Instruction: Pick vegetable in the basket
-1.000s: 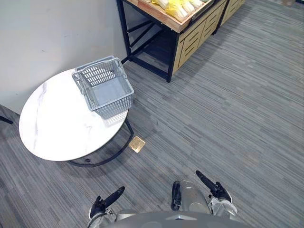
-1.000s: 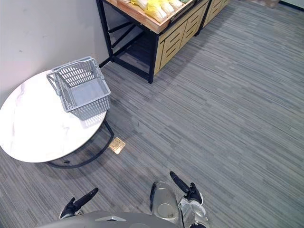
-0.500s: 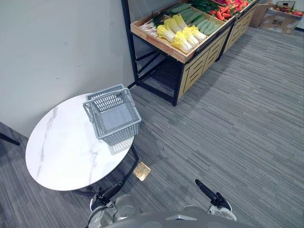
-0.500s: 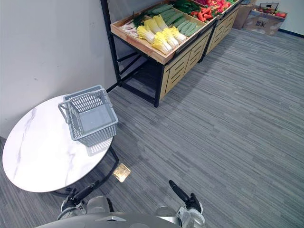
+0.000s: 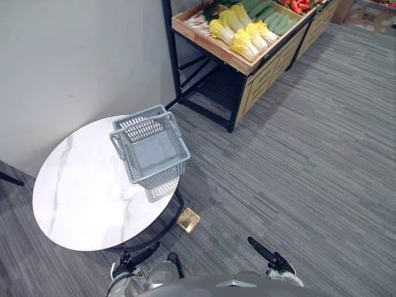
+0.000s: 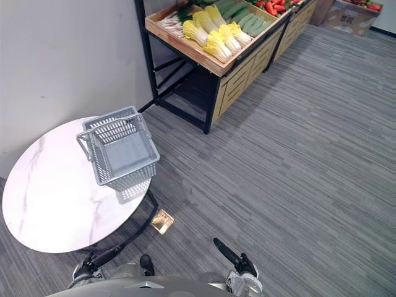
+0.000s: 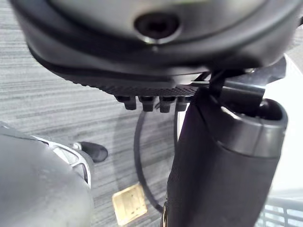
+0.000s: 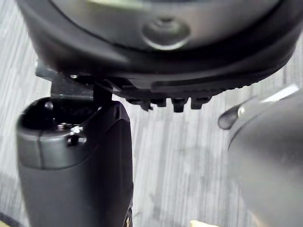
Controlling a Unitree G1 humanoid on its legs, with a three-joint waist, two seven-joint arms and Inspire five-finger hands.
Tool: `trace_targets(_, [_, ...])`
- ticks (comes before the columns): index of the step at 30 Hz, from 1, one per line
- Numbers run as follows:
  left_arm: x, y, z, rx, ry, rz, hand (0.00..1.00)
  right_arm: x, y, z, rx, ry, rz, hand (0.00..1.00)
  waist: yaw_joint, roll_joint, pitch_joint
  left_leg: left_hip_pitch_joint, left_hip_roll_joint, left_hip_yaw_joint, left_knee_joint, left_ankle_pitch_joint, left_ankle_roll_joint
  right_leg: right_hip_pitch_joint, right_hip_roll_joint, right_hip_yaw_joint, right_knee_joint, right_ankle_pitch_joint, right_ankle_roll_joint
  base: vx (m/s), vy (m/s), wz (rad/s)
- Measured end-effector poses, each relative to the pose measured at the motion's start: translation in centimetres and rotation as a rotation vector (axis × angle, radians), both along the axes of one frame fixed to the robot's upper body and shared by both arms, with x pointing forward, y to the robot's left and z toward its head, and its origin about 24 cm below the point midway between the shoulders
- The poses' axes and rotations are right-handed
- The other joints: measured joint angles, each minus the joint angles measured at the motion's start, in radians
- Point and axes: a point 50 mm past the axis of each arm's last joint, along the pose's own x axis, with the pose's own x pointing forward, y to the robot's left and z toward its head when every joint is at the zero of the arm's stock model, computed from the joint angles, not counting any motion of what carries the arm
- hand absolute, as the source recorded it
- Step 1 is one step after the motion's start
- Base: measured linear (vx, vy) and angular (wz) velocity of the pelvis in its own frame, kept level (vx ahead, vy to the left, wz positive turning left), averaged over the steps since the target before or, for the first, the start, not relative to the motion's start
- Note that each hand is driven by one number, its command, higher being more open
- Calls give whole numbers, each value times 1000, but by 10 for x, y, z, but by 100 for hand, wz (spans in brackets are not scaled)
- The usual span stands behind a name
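Note:
An empty grey plastic basket [image 5: 127, 162] with its handle laid back stands at the right edge of a round white marble table [image 5: 80, 185]. Beyond it, a wooden shelf [image 5: 213, 46] carries yellow-white cabbages [image 5: 244, 37], green cucumbers [image 5: 276, 23] and red peppers [image 5: 303, 5]. My left hand [image 5: 133, 258] hangs low near the table's front, fingers straight and holding nothing. My right hand [image 5: 266, 253] hangs low over the carpet, also straight-fingered and empty. Both hands are far from the basket and the shelf.
A grey wall stands behind the table. A brass floor plate [image 5: 189, 219] lies in the striped carpet by the table's black base [image 5: 162, 228]. A cardboard box [image 6: 352, 12] sits on the floor past the shelf. Open carpet stretches to the right.
The whole picture has shifted with the camera: the shelf's vegetables came into view and the table now sits lower in the picture. Both hands stay low and empty.

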Motion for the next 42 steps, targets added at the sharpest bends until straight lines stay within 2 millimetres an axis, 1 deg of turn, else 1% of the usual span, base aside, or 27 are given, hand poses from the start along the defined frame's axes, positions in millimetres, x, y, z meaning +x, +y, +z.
trace_targets(4, [2,4,1,12,-5,-14,100,-8,2,-2,8,33,-3,100,1,-27,-1,2,-24,1,-18,-16,15,-5,-23,-6,9,0,2,37,30,1])
trace_targets(5, [2,4,1,13,-4,-12,100,-10,3,-3,12,40,-5,100,1,-23,-4,4,-31,-2,-20,-29,18,-24,-26,-7,59,1,4,84,89,6])
trace_targets(6, [1,3,1,12,1,-12,100,-11,1,-3,10,40,-2,100,1,-20,-5,19,-35,-14,-34,-34,26,-81,-29,-10,200,1,4,86,95,14])
trace_targets(7, [0,4,1,14,5,-14,100,-12,1,-3,11,44,-3,100,0,-21,-4,30,-37,-24,-35,-37,31,-105,-33,-13,273,4,9,61,94,25])
trace_targets(8, [0,5,1,17,6,-21,100,-15,2,-3,12,49,-4,100,0,-24,-3,38,-40,-36,-33,-42,37,-129,-38,-15,351,14,24,96,101,57])
trace_targets(9, [1,8,2,27,7,-39,100,-23,5,-5,17,67,-5,100,1,-36,-5,54,-52,-74,-20,-53,40,-172,-52,-5,498,57,59,152,115,85])
trace_targets(11, [0,7,1,26,12,-49,100,-37,7,-7,29,92,-32,100,-3,-37,-5,71,-58,-153,16,-82,62,-224,-50,34,682,165,51,213,84,116])
trace_targets(12, [0,7,1,27,12,-49,100,-40,7,-7,27,97,-34,100,-5,-36,-5,70,-57,-173,27,-95,68,-234,-46,46,714,140,45,187,47,106])
trace_targets(14, [-7,8,0,29,27,-30,100,-34,5,-5,18,69,-31,100,0,-27,-4,80,-59,-232,37,-126,82,-311,-44,46,763,24,6,161,39,76])
trace_targets(16, [-19,7,-2,23,53,-5,100,-33,1,-4,17,47,-56,100,-3,-12,-4,98,-48,-260,37,-132,72,-341,-34,53,693,5,-18,204,-26,52])
trace_targets(17, [-26,4,-4,9,66,29,100,-35,-3,-3,11,43,-70,100,-2,9,-4,113,-27,-281,35,-143,64,-353,-12,58,597,2,-23,281,-125,69])
trace_targets(18, [-38,-2,-6,-8,88,75,100,-38,-7,-2,-3,42,-71,100,-2,34,-9,124,7,-310,36,-157,47,-363,38,91,458,4,-19,285,-195,65])
trace_targets(19, [-41,-4,-7,-12,96,91,100,-39,-7,-2,-5,43,-71,100,-2,37,-13,122,13,-319,38,-161,38,-360,54,109,399,11,-12,237,-204,80])
trace_targets(20, [-46,-2,-7,-10,102,126,100,-42,-4,-2,-3,48,-72,100,0,23,-18,121,12,-334,46,-172,20,-355,59,124,290,47,17,235,-258,78])
trace_targets(21, [-47,2,-6,2,95,150,100,-44,4,-4,14,57,-78,100,1,-6,-25,124,-5,-336,55,-181,5,-345,39,119,241,130,38,195,-241,82])
trace_targets(22, [-49,6,-5,14,93,169,100,-49,8,-5,22,70,-85,100,1,-28,-33,127,-15,-336,57,-189,-9,-341,26,108,230,151,30,286,-356,56])
trace_targets(23, [-53,-1,-7,-5,108,194,100,-50,1,-4,11,76,-76,100,19,-5,-41,137,12,-340,68,-208,-38,-309,30,71,225,90,8,291,-368,49])
trace_targets(24, [-53,-11,-8,-32,103,204,100,-49,-11,-2,-24,67,-70,100,24,40,-56,122,54,-329,71,-209,-52,-290,60,27,191,86,-4,280,-341,43])
trace_targets(26, [-52,-20,-10,-54,98,211,100,-47,-19,0,-50,67,-65,100,23,75,-69,122,77,-333,47,-194,-74,-273,81,-10,170,83,-13,143,-183,50])
trace_targets(27, [-52,-21,-10,-57,96,212,100,-45,-20,0,-54,65,-55,100,23,81,-73,124,91,-337,21,-174,-81,-264,92,-31,161,80,-20,90,-141,46])
trace_targets(30, [-51,-19,-10,-54,95,212,100,-40,-20,0,-50,62,-42,100,26,73,-70,133,108,-340,-24,-143,-88,-245,110,-55,121,93,-39,70,-132,24])
trace_targets(31, [-52,-16,-10,-48,100,211,100,-38,-19,-1,-45,63,-45,100,26,62,-70,136,108,-339,-41,-132,-87,-242,113,-56,108,99,-42,11,-40,1])
trace_targets(37, [-51,-2,-7,-9,110,186,100,-37,-20,-2,-22,58,-204,100,21,22,-76,138,87,-313,-69,-128,-85,-208,111,-27,-22,181,-30,-17,52,-12])
trace_targets(38, [-51,1,-7,3,110,176,100,-33,-29,0,-36,51,-266,100,15,11,-77,137,78,-309,-70,-127,-84,-204,104,-21,-38,192,-26,-33,80,-14])
trace_targets(39, [-51,4,-6,14,114,177,100,-28,-46,6,-84,36,-325,100,7,1,-80,138,68,-298,-69,-128,-79,-204,98,-6,-48,200,-23,-34,77,-15])
trace_targets(40, [-52,4,-6,16,115,177,100,-27,-50,7,-96,29,-337,100,5,1,-80,138,66,-296,-69,-129,-79,-204,97,-4,-50,202,-23,-36,73,-20])
trace_targets(42, [-50,7,-5,22,109,175,100,-1,-84,28,-221,-74,-369,100,-8,0,-78,138,54,-284,-69,-131,-75,-213,90,18,-57,211,-19,-40,57,-24])
